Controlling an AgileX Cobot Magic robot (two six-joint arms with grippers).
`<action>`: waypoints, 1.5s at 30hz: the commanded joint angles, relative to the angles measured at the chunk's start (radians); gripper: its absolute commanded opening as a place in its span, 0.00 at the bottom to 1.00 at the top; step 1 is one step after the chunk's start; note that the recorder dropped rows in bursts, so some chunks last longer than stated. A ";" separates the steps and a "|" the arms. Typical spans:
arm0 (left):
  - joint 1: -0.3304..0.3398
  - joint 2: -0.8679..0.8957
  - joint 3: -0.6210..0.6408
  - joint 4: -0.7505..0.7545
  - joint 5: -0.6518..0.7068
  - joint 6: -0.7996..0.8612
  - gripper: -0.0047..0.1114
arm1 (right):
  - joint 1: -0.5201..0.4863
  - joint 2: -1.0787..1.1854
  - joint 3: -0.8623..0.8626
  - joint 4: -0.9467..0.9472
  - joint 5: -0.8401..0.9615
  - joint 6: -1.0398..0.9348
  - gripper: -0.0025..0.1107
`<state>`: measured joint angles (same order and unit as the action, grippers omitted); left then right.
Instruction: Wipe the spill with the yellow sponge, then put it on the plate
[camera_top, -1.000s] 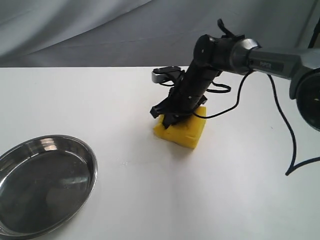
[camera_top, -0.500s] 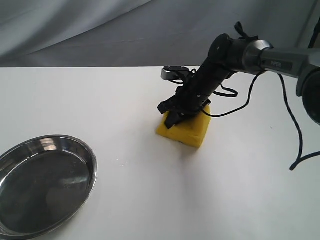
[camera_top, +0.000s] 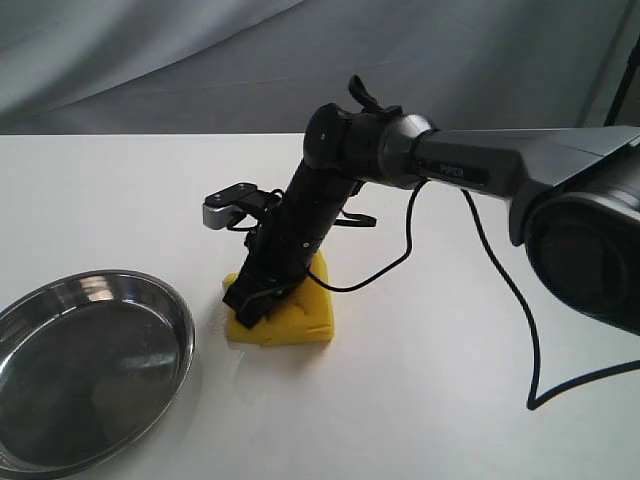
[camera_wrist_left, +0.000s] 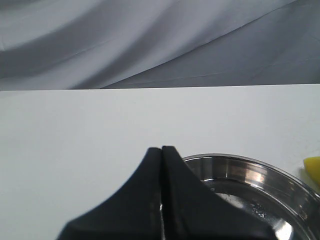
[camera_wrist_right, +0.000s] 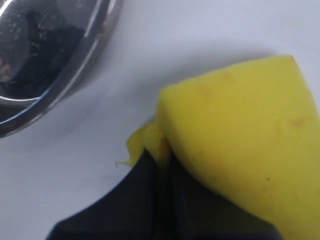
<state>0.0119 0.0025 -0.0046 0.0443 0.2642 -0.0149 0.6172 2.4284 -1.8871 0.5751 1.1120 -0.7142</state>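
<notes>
The yellow sponge (camera_top: 290, 318) rests on the white table just right of the plate (camera_top: 60, 300), pressed down under my right gripper (camera_top: 252, 300). The wrist view shows the right gripper (camera_wrist_right: 161, 155) shut on a pinched edge of the sponge (camera_wrist_right: 245, 125), with the plate's shiny rim (camera_wrist_right: 95, 35) close beside it. A faint wet patch shows at the sponge's left edge; the sponge covers the spot beneath it. My left gripper (camera_wrist_left: 161, 148) is shut and holds nothing, hovering by the plate (camera_wrist_left: 250, 172). A sliver of the sponge (camera_wrist_left: 313, 170) shows at that view's edge. The left gripper is outside the exterior view.
The right arm (camera_top: 470, 165) stretches in from the right, trailing a black cable (camera_top: 510, 300) over the table. A grey cloth backdrop (camera_top: 200, 60) hangs behind the table's far edge.
The right gripper has dragged the sponge across the table to the left and nearer the front, ending close beside the plate. The plate has not moved.
</notes>
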 joint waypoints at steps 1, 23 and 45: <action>-0.006 -0.002 0.005 0.004 0.001 -0.005 0.04 | 0.048 0.039 0.023 0.011 0.056 -0.045 0.02; -0.006 -0.002 0.005 0.004 0.001 -0.005 0.04 | -0.268 0.056 0.023 -0.090 -0.316 0.159 0.02; -0.006 -0.002 0.005 0.004 0.001 -0.005 0.04 | -0.137 0.056 0.023 0.056 0.093 0.002 0.02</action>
<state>0.0119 0.0025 -0.0046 0.0443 0.2642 -0.0149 0.4331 2.4517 -1.8868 0.6523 1.0400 -0.7063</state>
